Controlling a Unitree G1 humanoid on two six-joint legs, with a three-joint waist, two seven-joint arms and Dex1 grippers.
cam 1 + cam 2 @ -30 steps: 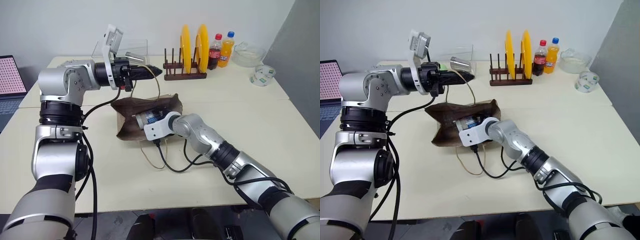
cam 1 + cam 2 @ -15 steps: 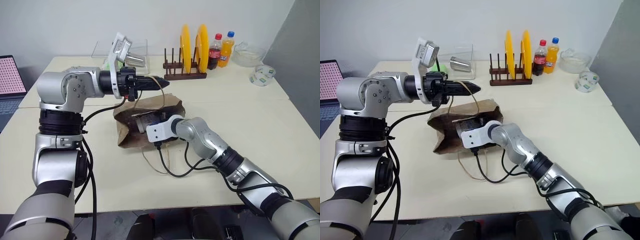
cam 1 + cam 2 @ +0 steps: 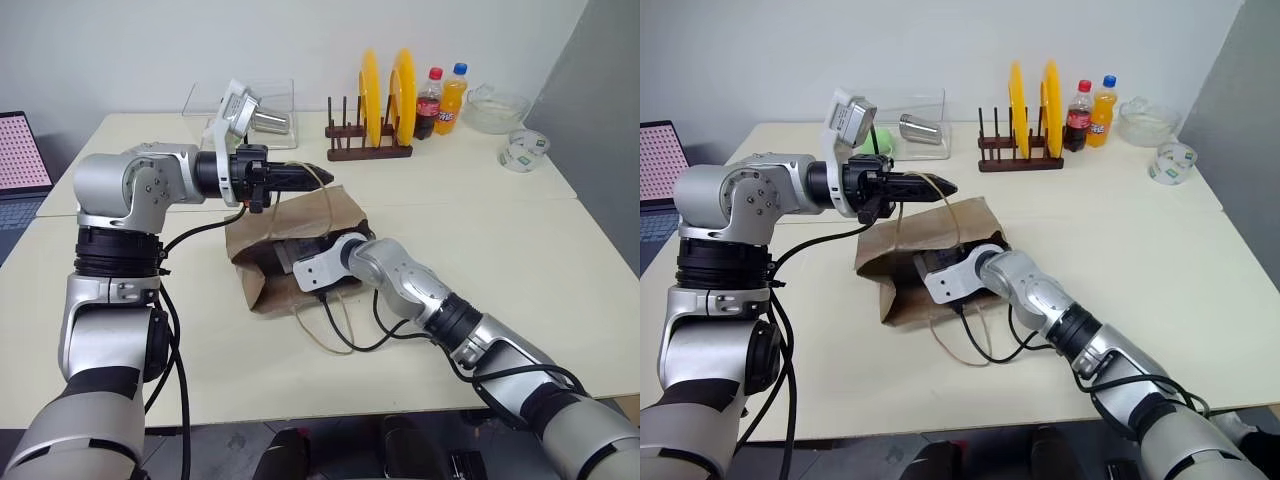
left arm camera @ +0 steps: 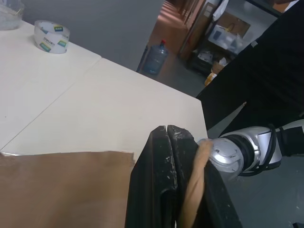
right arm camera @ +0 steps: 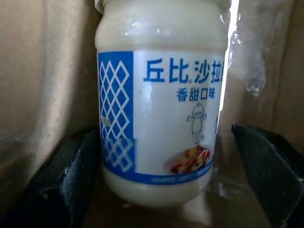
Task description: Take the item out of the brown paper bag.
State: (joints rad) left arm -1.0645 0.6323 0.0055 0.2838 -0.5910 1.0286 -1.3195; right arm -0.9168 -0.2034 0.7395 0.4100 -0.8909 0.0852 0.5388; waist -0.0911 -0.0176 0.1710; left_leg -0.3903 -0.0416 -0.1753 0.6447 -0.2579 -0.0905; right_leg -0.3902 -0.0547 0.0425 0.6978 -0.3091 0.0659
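The left gripper (image 3: 318, 174) pinches a cord handle (image 3: 322, 196) to hold the brown paper bag (image 3: 262, 245) open mid-table, so the right gripper (image 5: 156, 190), fingers spread wide, can reach inside; the item (image 5: 159, 109) sits between them, not yet clamped. The bag's walls crowd the reach. Along the table's far edge stand a plate rack (image 3: 372, 150), two bottles (image 3: 441, 100) and a roll of tape (image 3: 526, 150)
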